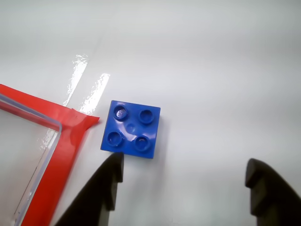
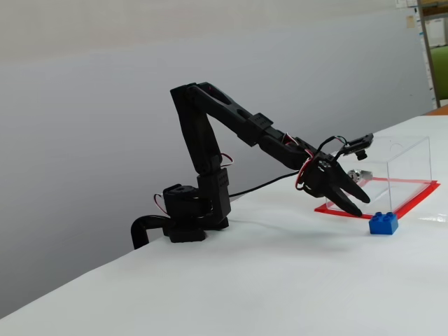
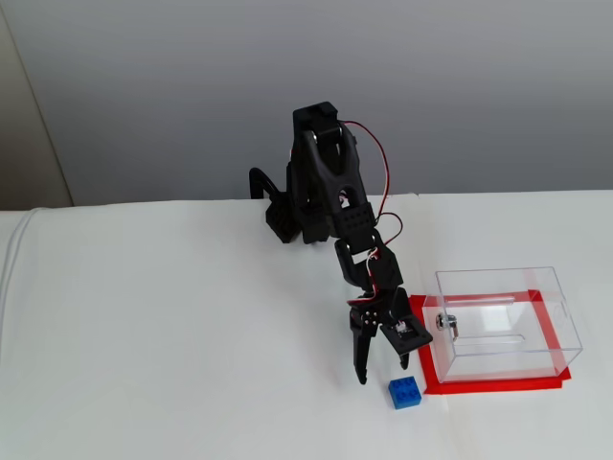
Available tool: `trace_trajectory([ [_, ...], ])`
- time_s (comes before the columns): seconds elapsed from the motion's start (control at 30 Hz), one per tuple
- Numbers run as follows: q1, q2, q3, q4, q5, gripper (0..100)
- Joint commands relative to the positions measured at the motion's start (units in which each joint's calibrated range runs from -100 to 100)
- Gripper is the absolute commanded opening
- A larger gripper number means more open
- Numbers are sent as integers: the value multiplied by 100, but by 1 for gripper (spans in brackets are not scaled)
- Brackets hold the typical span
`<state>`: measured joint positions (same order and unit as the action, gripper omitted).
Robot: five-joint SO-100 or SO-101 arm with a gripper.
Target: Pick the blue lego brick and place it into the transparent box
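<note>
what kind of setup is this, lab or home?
Likely a lab or office test bench: a bare white table against a plain grey wall, holding only the arm, a blue lego brick and a transparent box.

A white glossy tabletop (image 3: 172, 364) fills the lower part of both fixed views. The blue lego brick (image 3: 405, 393) sits on it at lower centre right, just beside the red base corner of the transparent box (image 3: 503, 321) to its right. The arm's black base (image 2: 187, 222) is clamped at the tabletop's far edge.
</note>
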<state>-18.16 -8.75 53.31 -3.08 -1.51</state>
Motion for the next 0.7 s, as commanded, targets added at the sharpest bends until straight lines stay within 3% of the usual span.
trace_trajectory([
  [0.0,-6,22,-403,-144,16,28],
  [0.67,-213,625,-1109,-83,16,28],
])
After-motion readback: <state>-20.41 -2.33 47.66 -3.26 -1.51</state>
